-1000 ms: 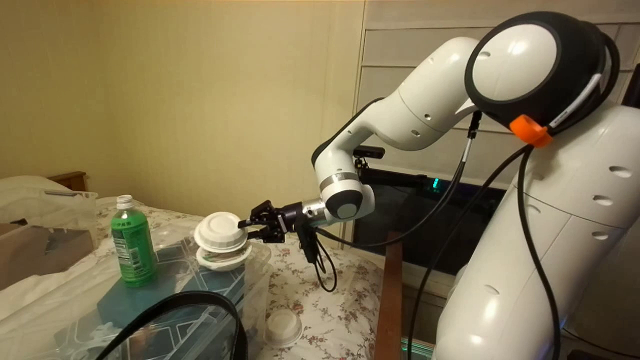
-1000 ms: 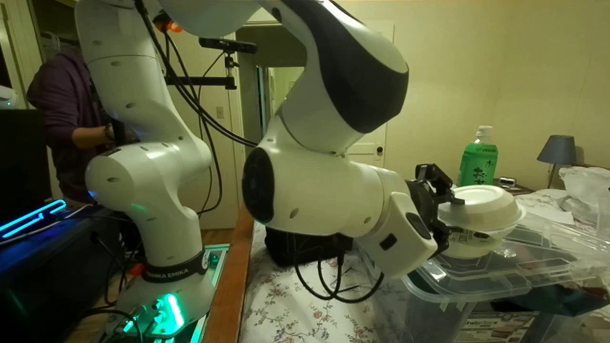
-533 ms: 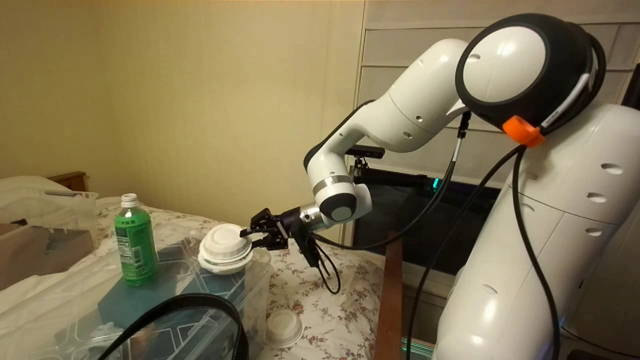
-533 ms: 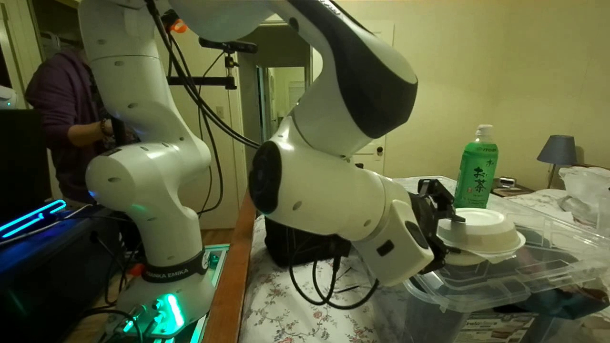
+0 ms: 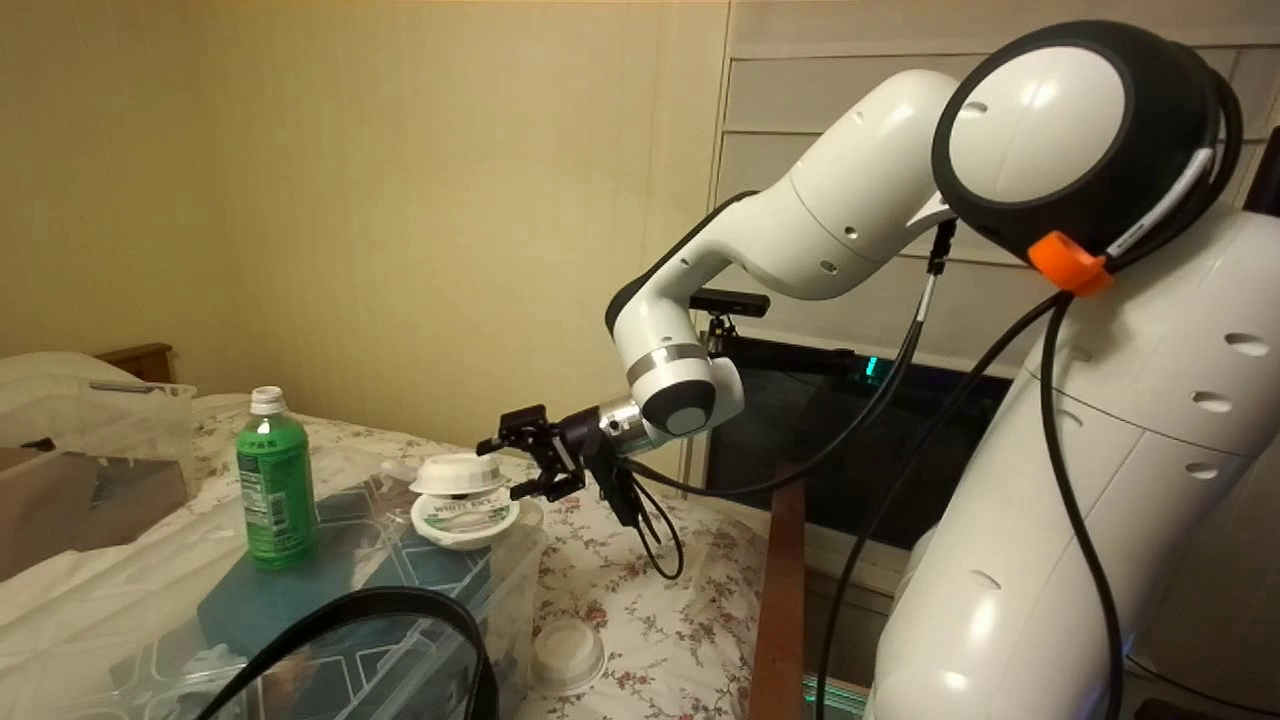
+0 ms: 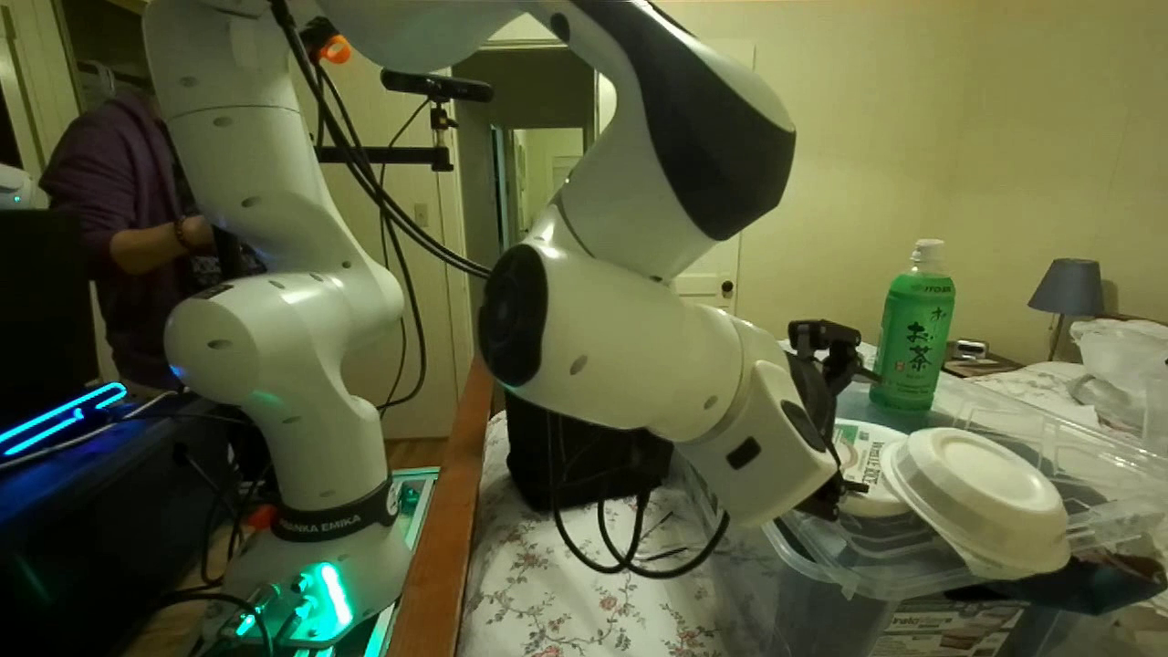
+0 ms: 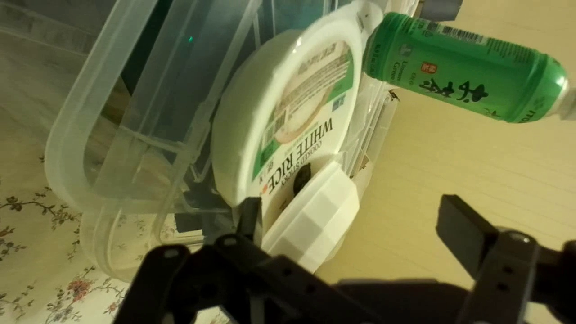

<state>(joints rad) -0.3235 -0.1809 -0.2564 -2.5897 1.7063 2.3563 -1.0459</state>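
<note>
My gripper (image 7: pixel 351 213) stands open, with nothing gripped between its black fingers (image 7: pixel 465 234). Right in front of it, a white bowl labelled white rice (image 7: pixel 310 103) sits upright on a clear plastic box lid; the label also shows in both exterior views. An upside-down white bowl (image 6: pixel 981 502) rests tilted against the rice bowl's top on its far side. In the wrist view this tilted bowl (image 7: pixel 317 216) reaches into the space near the lower finger (image 7: pixel 249 218). Whether that finger touches either bowl I cannot tell.
A green tea bottle (image 5: pixel 275 485) stands on the box lid (image 6: pixel 1049 511) behind the bowls. A black strap (image 5: pixel 400 600) arches over the box. Another white bowl (image 5: pixel 567 657) lies on the flowered bed sheet. A wooden bed rail (image 5: pixel 777 590) runs beside the arm.
The gripper has opened wide and let go of the upper bowl. That bowl, earlier covering the rice bowl, has slid over to one side and tilted, uncovering the label. The bottle has shifted slightly.
</note>
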